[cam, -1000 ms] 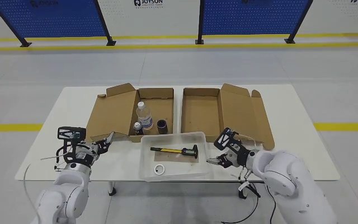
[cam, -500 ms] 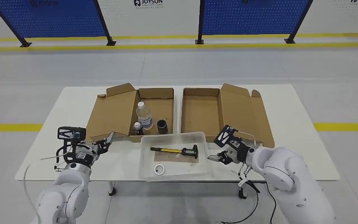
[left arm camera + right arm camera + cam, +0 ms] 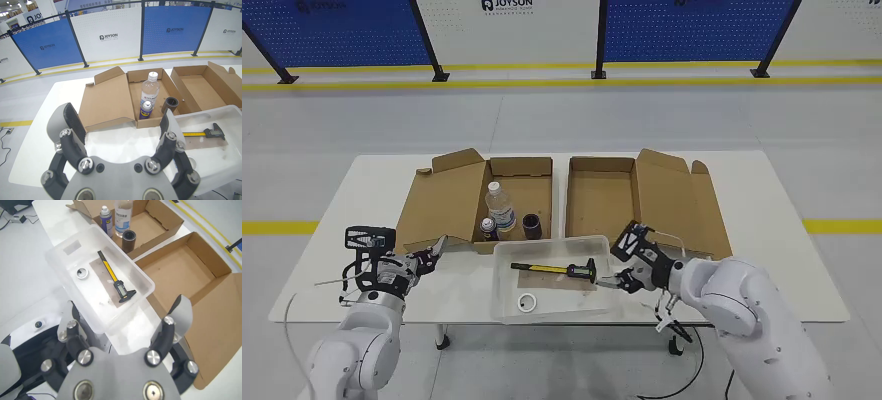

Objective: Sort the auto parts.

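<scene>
Reference: clear bin (image 3: 597,240). The caliper (image 3: 557,269) and the metal ring (image 3: 527,302) lie inside it, apart from each other. The right gripper (image 3: 625,264) sits at the bin's right end, jaws wide, empty. The left gripper (image 3: 117,109) sits off the bin's left end, jaws wide, empty.

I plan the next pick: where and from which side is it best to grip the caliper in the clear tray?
Probably the yellow beam of the caliper, just beside its black head, from straight above with the right gripper. It lies flat on the tray floor, and the walls block a sideways approach.
</scene>
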You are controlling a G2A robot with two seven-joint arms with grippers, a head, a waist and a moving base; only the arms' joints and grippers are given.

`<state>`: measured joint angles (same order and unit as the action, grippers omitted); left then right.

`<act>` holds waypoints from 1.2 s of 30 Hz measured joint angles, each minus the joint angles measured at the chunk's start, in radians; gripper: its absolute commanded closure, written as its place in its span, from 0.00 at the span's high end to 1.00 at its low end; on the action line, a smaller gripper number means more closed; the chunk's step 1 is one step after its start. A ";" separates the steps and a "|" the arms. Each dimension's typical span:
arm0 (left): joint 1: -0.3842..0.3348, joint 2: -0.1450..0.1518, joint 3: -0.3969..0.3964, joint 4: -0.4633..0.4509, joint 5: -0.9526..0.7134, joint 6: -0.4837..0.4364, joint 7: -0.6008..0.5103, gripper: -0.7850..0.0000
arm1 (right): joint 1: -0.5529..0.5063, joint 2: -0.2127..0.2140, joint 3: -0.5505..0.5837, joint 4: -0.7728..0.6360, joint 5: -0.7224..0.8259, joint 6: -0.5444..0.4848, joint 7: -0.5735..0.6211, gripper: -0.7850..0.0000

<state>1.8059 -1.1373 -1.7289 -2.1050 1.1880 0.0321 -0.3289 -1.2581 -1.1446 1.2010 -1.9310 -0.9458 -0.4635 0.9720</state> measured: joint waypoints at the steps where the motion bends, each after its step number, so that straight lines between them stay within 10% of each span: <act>1: 0.000 0.000 0.000 0.000 0.000 0.000 0.000 1.00 | 0.027 -0.005 -0.032 0.008 0.001 0.017 0.025 1.00; 17: 0.000 0.000 0.000 0.000 0.000 0.000 0.000 1.00 | 0.449 -0.150 -0.542 0.277 0.071 0.340 0.279 1.00; 36: 0.000 0.000 0.000 0.000 0.000 0.000 0.000 1.00 | 0.490 -0.172 -0.573 0.403 0.113 0.280 0.240 1.00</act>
<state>1.8059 -1.1373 -1.7289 -2.1050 1.1880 0.0321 -0.3289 -0.7677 -1.3168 0.6278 -1.5282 -0.8328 -0.1838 1.2118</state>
